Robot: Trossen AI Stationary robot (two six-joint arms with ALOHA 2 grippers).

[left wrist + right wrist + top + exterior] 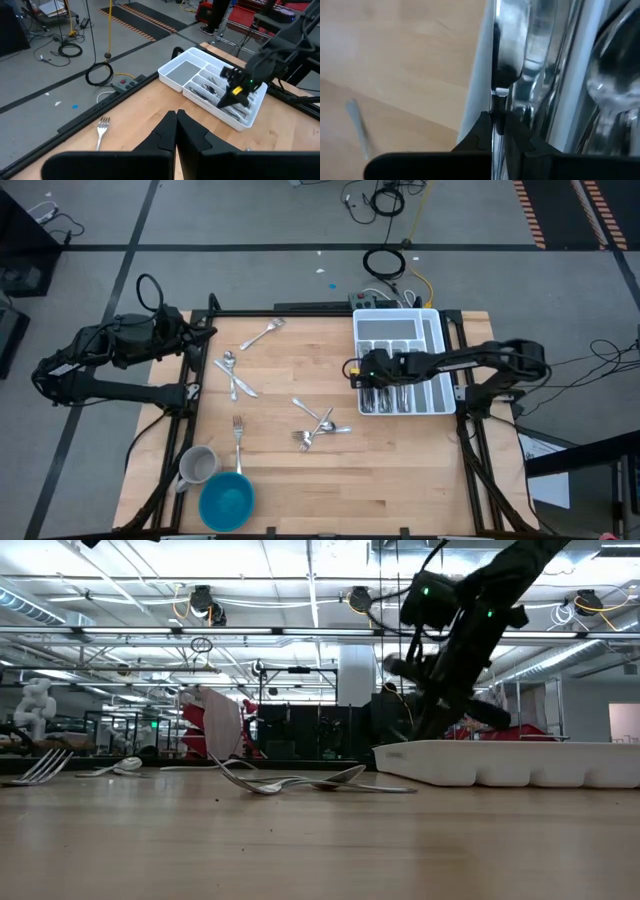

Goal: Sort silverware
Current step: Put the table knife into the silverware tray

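right gripper: down over the white organiser tray, at the tray's side that faces the table middle. Fingers pinched together on a thin piece of silverware standing in the outermost slot, hard against the tray wall.
left gripper: parked at the table's far-left corner, fingers together, holding nothing.
tray: sits at the far-right corner of the table. Narrow slots already hold sorted pieces; the wide far compartment looks bare.
loose silverware, far-left: one fork near the far edge, a spoon and another piece crossed just inboard of the left edge.
loose silverware, middle: tangled cluster of three or four pieces, overlapping.
loose silverware, near-left: one fork just beside the grey mug and the blue bowl at the near-left corner.
progress (my read): roughly half in, about eight pieces left on the wood.
risk 1: held piece sits right on the tray wall; release there and it could tip outside or bridge the divider instead of dropping flat.
risk 2: fingers low between stacked pieces; pulling up at an angle could snag a neighbour and drag it out.
risk 3: the middle cluster is interlocked, so a grab there may lift two at once or flick one away.
risk 4: the near-left fork is close to the mug, leaving little clearance for a finger.
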